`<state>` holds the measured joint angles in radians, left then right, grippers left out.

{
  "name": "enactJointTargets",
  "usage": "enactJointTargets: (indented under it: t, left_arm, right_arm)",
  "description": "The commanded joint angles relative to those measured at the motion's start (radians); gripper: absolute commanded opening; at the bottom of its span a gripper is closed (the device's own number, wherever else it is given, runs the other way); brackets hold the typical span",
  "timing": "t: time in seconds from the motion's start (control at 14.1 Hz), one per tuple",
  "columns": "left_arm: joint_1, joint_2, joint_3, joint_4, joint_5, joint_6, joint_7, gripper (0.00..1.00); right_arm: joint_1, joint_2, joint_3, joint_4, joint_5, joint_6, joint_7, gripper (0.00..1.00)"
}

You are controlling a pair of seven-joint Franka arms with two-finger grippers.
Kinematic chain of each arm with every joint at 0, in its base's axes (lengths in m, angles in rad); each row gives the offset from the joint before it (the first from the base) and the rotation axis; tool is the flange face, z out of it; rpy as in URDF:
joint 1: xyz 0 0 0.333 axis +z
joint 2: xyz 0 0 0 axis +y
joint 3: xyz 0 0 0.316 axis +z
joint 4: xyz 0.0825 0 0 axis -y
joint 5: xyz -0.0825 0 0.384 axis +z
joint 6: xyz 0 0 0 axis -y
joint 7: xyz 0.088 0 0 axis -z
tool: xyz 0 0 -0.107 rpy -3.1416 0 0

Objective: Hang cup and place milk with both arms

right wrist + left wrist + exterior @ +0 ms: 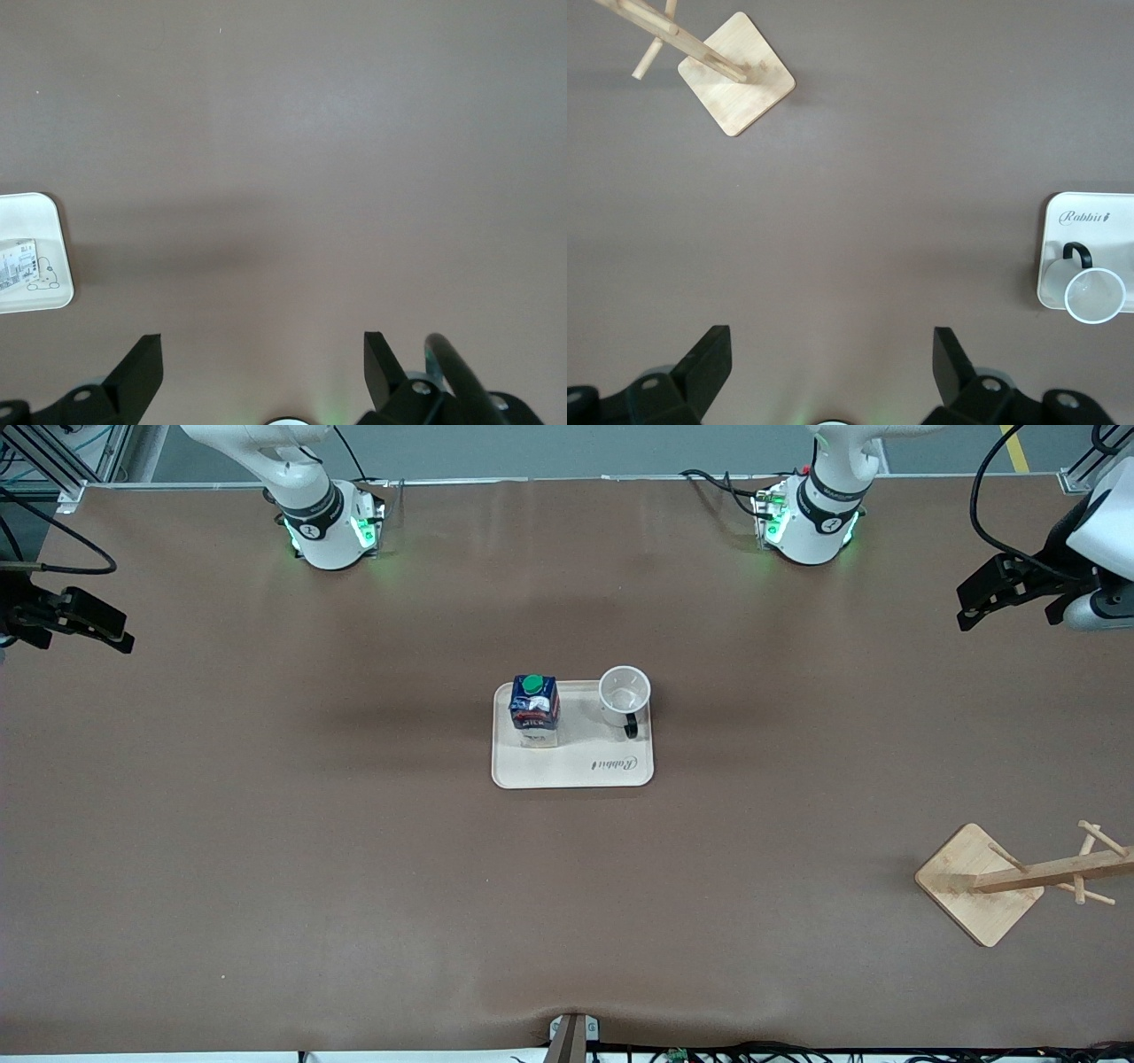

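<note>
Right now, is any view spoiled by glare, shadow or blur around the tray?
Front view: even light, a soft dark band across the table beside the tray; milk and cup read clearly. Left wrist view: cup sharp, no glare. Right wrist view: a broad faint shadow beside the tray, whose white surface looks washed out.

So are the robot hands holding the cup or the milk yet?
No, nothing is held. Left gripper and right gripper are open over bare table; cup and milk stand on the tray.

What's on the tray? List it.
On the tray stand the milk and the cup, apart from each other. The cup looks empty. The tray surface around them is clear.
</note>
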<state>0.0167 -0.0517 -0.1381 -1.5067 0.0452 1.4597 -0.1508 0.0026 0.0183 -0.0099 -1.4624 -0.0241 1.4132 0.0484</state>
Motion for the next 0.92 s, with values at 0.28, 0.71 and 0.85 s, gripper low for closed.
enactJointTargets:
  t: [0.28, 0.71, 0.85]
  left_arm:
    - [0.020, 0.004, 0.000, 0.020, -0.008, -0.006, 0.010, 1.00]
    - [0.016, 0.055, -0.001, 0.034, -0.018, 0.002, -0.004, 1.00]
    - [0.009, 0.078, -0.012, 0.029, -0.019, 0.024, -0.007, 1.00]
  right_arm:
    - [-0.018, 0.006, 0.002, -0.007, 0.001, 0.007, -0.010, 1.00]
    - [-0.030, 0.009, 0.004, -0.004, 0.001, 0.000, -0.022, 1.00]
    - [-0.023, 0.011, 0.005, -0.006, 0.001, 0.006, -0.019, 1.00]
